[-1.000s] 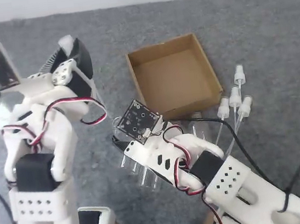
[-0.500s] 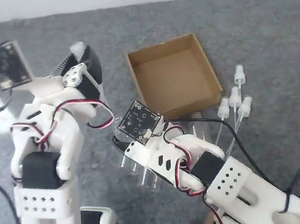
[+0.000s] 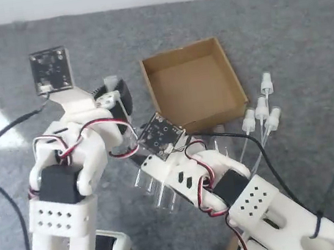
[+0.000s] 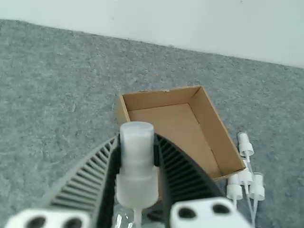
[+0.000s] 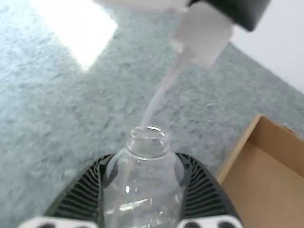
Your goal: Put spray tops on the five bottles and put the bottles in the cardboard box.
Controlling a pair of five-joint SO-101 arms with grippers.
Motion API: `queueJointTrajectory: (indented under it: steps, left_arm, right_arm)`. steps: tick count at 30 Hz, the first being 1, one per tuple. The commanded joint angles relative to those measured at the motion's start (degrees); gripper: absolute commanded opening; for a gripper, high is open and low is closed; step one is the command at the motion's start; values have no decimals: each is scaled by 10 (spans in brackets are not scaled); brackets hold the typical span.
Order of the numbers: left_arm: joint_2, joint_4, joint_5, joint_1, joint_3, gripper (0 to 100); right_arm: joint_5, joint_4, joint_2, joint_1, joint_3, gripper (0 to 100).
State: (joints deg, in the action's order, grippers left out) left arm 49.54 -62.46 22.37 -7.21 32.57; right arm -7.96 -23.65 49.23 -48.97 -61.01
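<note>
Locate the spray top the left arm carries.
The spray top is clamped in the left end effector, its tube at the mouth of the bottle in the right end effector, beside the cardboard box.

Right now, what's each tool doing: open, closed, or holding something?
Left tool: closed, holding a spray top.
Right tool: closed, holding a clear bottle.

The left gripper [image 3: 114,96] with the spray top [image 3: 111,82] swings across toward the right gripper [image 5: 145,167]. The top's tube now enters the bottle [image 5: 148,142] there.
</note>
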Motion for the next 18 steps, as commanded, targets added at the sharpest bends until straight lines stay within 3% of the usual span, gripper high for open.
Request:
queueJointTrajectory:
  steps: [1,4,13,18]
  left_arm:
    - [10,-2,-12,-2,8,9]
    - [10,-2,-12,-3,10,9]
    - [10,-20,-51,-38,11,9]
    - [10,-38,-112,-53,26,9]
  right_arm:
    - [71,81,16,49,-2,6]
    - [115,81,15,53,-2,6]
    - [116,83,15,53,-2,6]
    - [118,84,15,55,-3,6]
